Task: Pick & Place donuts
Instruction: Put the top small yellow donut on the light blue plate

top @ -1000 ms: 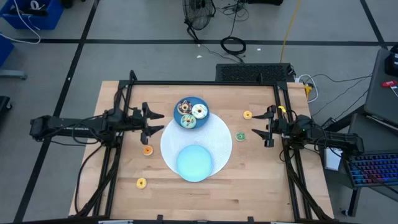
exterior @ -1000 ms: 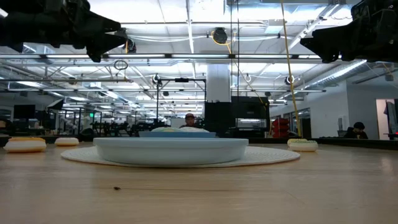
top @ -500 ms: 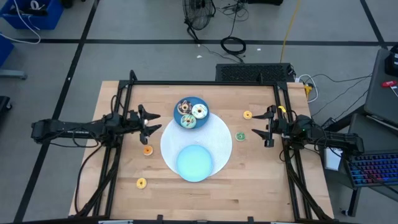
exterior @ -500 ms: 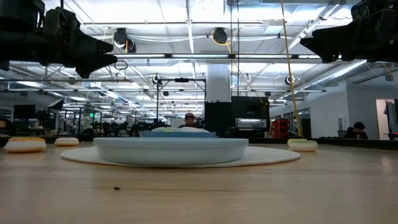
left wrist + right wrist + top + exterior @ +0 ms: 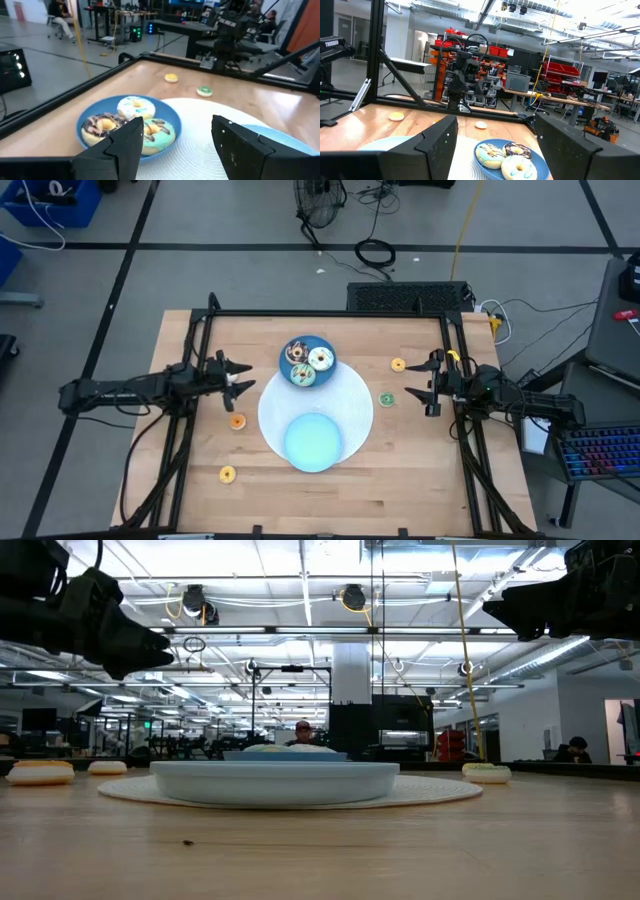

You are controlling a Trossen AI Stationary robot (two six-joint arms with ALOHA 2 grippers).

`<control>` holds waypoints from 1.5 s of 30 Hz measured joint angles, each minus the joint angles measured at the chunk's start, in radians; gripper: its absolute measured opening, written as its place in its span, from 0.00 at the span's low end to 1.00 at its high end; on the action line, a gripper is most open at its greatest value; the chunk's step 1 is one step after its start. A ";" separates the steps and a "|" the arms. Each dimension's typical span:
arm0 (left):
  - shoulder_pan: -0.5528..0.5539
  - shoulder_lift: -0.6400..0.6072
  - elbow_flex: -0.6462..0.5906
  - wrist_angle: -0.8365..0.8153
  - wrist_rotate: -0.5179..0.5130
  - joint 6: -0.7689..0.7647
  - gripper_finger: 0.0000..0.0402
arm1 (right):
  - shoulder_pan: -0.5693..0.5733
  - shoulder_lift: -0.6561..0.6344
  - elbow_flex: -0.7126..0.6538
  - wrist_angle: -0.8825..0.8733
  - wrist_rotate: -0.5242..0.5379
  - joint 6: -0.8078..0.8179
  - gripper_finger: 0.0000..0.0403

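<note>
Donuts (image 5: 307,364) on blue plate (image 5: 325,343), white mat (image 5: 355,405) and light-blue plate (image 5: 313,442) beside

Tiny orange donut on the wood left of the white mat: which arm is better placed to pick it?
Left. The open left gripper hovers just beside the tiny orange donut; the right gripper waits across the mat.

Desk (image 5: 330,490): pale wood planks, visible grain, satin sheen. Frame (image 5: 330,314): black metal, matt. Mat (image 5: 352,402): white, finely ribbed weave. Plate (image 5: 90,119): blue, smooth, glossy like plastic. Donuts (image 5: 135,107): smooth moulded look, shiny frosting. Fingers (image 5: 240,145): dark, matt plastic look. Floor (image 5: 250,280): grey, smooth, dull.
</note>
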 joint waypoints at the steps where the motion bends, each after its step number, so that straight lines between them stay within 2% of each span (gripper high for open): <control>1: 0.000 -0.008 0.000 -0.001 0.002 0.004 0.58 | 0.000 0.000 0.000 0.000 0.000 0.000 0.62; 8: 0.003 -0.067 0.001 -0.082 -0.050 0.002 0.58 | 0.000 0.000 0.000 0.000 0.000 0.000 0.62; 25: 0.003 -0.070 0.001 -0.095 -0.050 -0.001 0.58 | 0.000 0.000 0.000 0.028 -0.003 0.013 0.62; 30: 0.003 -0.070 0.001 -0.095 -0.050 -0.002 0.58 | 0.002 0.000 0.000 0.089 -0.049 0.338 0.62; 37: 0.003 -0.069 0.001 -0.088 -0.049 -0.002 0.58 | 0.002 0.000 0.000 0.146 -0.054 0.538 0.62; 39: 0.003 -0.069 0.001 -0.088 -0.049 -0.002 0.58 | 0.002 0.000 0.000 0.154 -0.012 0.561 0.62; 42: 0.003 -0.069 0.001 -0.088 -0.049 -0.002 0.58 | 0.002 0.015 0.019 0.117 0.143 0.592 0.62; 45: 0.003 -0.069 0.001 -0.088 -0.049 -0.003 0.58 | 0.001 0.104 0.107 -0.143 0.241 0.582 0.61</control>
